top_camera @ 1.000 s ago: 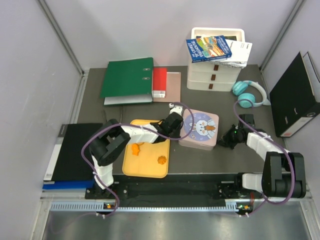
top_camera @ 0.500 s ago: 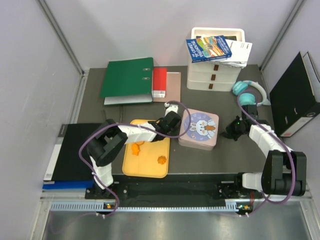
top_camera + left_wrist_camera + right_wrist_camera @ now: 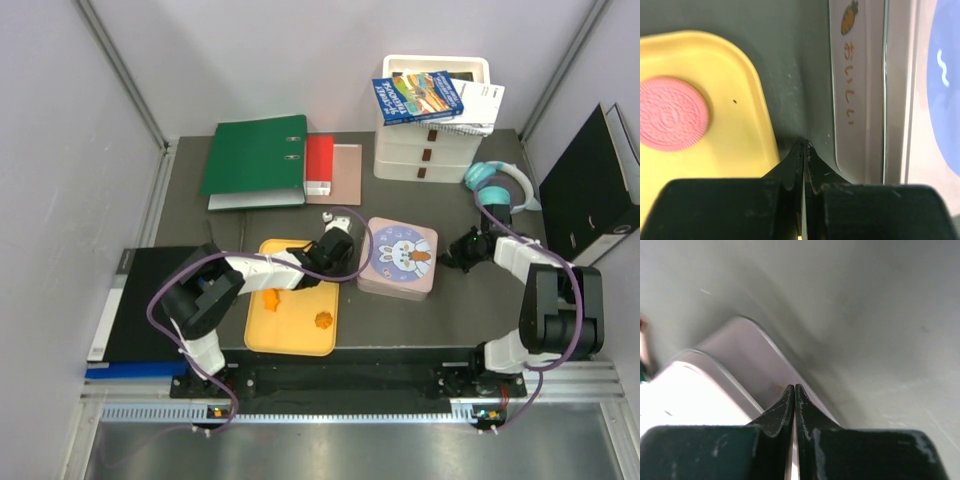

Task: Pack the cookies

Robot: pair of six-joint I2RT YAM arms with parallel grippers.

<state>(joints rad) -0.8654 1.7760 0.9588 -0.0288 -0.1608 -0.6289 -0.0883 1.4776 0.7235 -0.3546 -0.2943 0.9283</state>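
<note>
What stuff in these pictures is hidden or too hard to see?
- Top view: the left arm covers the far corner of the yellow tray, hiding the pink cookie there.
- Top view: the orange cookies are too small to show their fine detail.
- Top view: the closed tin hides its own inside.
- Right wrist view: blurred; only a tin corner shows, the rest cut off.
</note>
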